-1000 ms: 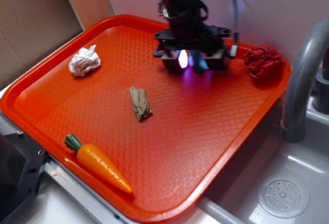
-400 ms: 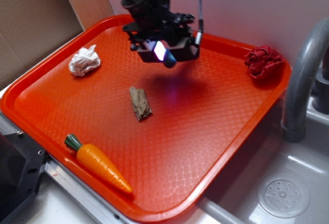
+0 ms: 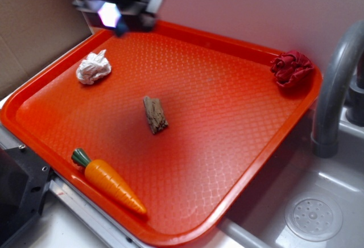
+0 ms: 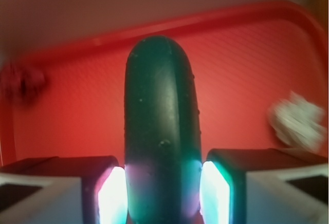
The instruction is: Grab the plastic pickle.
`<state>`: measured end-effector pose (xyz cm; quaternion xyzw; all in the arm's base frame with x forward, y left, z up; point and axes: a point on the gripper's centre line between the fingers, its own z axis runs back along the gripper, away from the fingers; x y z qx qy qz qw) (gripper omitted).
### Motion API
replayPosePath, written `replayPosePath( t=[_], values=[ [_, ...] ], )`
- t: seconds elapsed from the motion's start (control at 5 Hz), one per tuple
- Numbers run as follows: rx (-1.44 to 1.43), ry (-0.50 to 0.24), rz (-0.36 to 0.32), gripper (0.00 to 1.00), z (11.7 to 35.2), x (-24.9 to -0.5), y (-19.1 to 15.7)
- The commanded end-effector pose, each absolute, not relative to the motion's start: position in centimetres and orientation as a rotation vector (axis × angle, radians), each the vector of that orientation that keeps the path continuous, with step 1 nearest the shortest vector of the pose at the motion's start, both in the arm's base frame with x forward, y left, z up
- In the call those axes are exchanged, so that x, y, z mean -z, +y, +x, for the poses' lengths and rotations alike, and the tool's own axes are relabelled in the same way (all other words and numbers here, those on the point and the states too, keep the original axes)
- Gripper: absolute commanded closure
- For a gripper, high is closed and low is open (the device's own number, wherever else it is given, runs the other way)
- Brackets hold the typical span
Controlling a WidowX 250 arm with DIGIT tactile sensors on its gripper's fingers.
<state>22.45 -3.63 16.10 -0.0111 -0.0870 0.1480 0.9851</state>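
The plastic pickle [image 4: 162,131], a dark green capsule with rounded ends, fills the middle of the wrist view, clamped between my two glowing pads [image 4: 112,196]. My gripper [image 4: 163,196] is shut on it and holds it well above the orange tray [image 4: 247,80]. In the exterior view my gripper [image 3: 114,15] is a blurred dark shape at the top left, over the tray's far-left corner, with the pickle's tip [image 3: 120,30] just showing under a bright glow.
On the orange tray [image 3: 227,140] lie a white crumpled wad [image 3: 93,67], a wood chip [image 3: 154,114], an orange toy carrot [image 3: 109,180] and a red cloth wad [image 3: 290,67]. A grey faucet [image 3: 333,94] and sink [image 3: 313,217] stand to the right. Cardboard [image 3: 34,26] stands at the left.
My gripper has risen and swung left from the tray's back middle to above its far-left corner, carrying the pickle. The other things have stayed put.
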Motion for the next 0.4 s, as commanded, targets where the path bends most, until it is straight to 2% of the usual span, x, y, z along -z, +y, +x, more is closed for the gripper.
replayPosePath(
  t=[0.0,0.2],
  values=[
    [-0.426,-0.172,-0.19,1.0,18.8,-25.4,3.1],
    [-0.457,-0.117,-0.132,1.0,20.1,-24.8,3.0]
  ],
)
